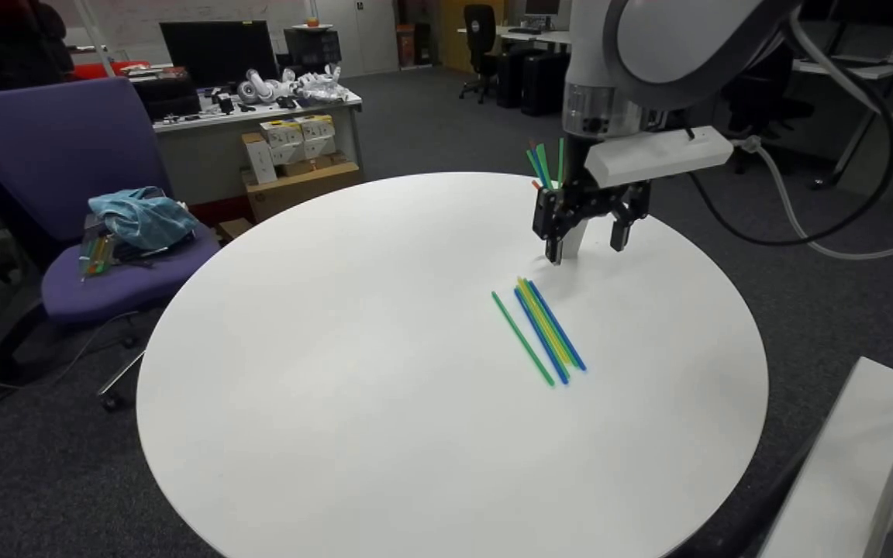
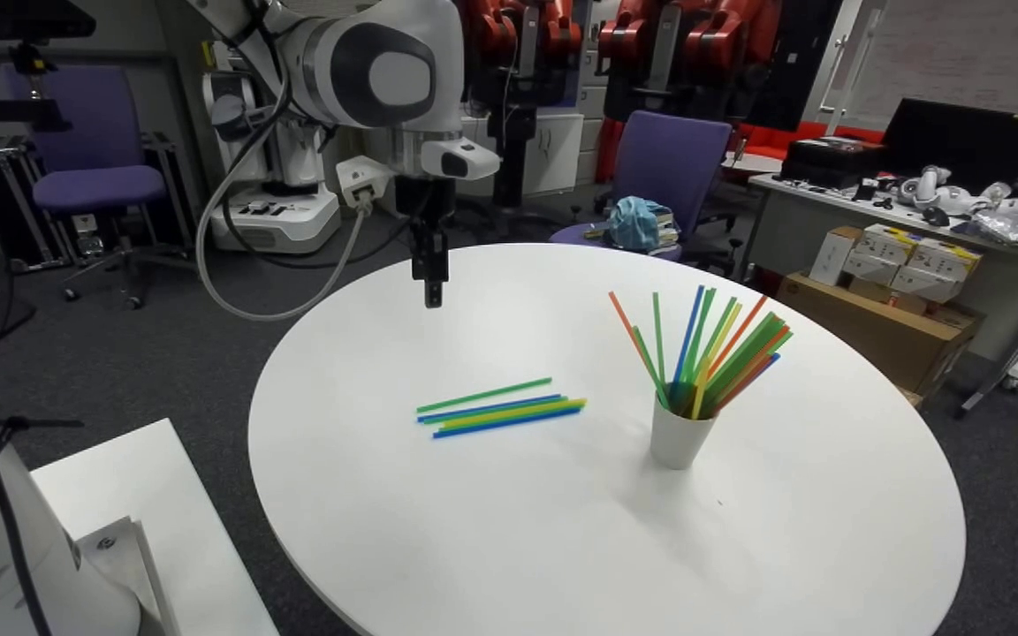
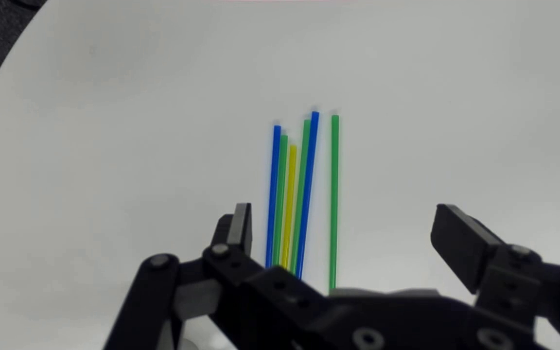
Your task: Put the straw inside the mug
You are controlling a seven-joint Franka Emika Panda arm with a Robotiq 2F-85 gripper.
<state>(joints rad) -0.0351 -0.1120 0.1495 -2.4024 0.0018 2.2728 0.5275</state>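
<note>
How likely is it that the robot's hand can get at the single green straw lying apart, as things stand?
Probably yes: the hand is open and the single green straw lies uncovered, though the straw bundle close beside it may hinder the grasp.

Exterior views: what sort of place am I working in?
Likely a robotics lab: an exterior view has red robot arms in the background, and both show a cluttered desk with a dark monitor.

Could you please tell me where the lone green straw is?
In the wrist view, the lone green straw lies on the table, just right of the nearest blue straw, with a gap between them.
</note>
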